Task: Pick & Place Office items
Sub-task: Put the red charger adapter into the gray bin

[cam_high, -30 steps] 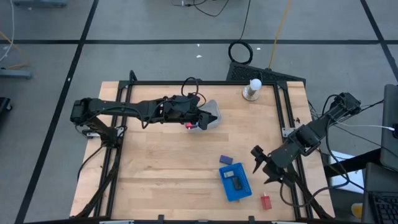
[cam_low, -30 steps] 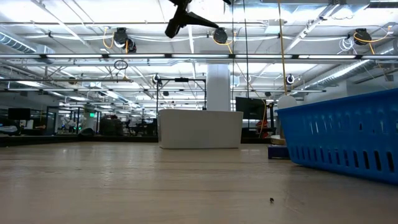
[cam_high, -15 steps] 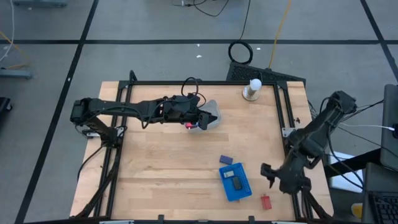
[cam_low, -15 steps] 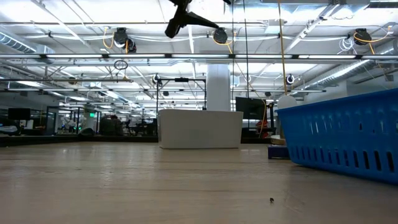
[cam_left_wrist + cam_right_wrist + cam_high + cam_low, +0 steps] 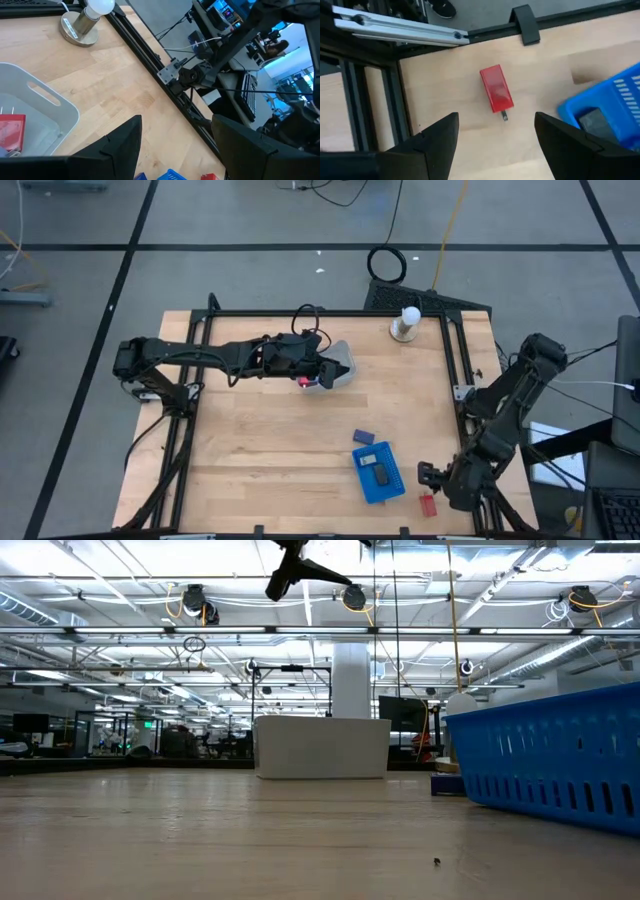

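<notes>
Where the wooden table (image 5: 280, 440) ends, grey taped floor (image 5: 250, 270) begins.

Wooden table (image 5: 270, 450) with blue tray (image 5: 379, 473), bin (image 5: 338, 364)

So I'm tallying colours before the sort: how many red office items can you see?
2. One red block lies on the table beside the blue tray, under the right gripper. Another red item sits in the pale bin by the left gripper. Others may be hidden.
</notes>
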Robot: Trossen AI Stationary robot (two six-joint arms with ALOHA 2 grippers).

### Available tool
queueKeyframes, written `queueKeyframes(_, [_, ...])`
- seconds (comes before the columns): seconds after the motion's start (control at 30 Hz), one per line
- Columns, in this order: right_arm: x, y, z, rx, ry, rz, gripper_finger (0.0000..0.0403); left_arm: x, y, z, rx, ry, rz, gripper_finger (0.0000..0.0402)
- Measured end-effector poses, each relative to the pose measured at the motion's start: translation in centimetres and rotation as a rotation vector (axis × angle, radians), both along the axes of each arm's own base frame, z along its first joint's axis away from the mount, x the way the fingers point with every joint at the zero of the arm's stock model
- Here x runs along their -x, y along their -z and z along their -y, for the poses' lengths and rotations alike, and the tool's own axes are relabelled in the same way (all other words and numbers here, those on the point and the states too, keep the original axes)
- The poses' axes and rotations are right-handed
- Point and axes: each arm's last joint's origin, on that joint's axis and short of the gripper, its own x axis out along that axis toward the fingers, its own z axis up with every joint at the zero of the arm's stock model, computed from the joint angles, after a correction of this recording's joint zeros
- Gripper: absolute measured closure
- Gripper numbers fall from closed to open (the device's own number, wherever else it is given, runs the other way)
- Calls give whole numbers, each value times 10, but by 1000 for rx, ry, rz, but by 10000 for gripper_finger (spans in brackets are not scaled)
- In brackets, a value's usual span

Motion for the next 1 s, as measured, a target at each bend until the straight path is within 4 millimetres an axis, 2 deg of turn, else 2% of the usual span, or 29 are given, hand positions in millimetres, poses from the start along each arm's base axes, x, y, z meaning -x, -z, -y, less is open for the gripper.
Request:
queueKeyframes(0.3, [-7, 16, -25, -28, -43, 25, 149, 0, 0, 0, 0, 0, 0, 158])
queueKeyframes(0.73, [-15, 43, -35, 78, -194, 27, 149, 0, 0, 0, 0, 0, 0, 158])
queueKeyframes(1.0, [-20, 56, -37, 166, -202, 87, 149, 0, 0, 0, 0, 0, 0, 158])
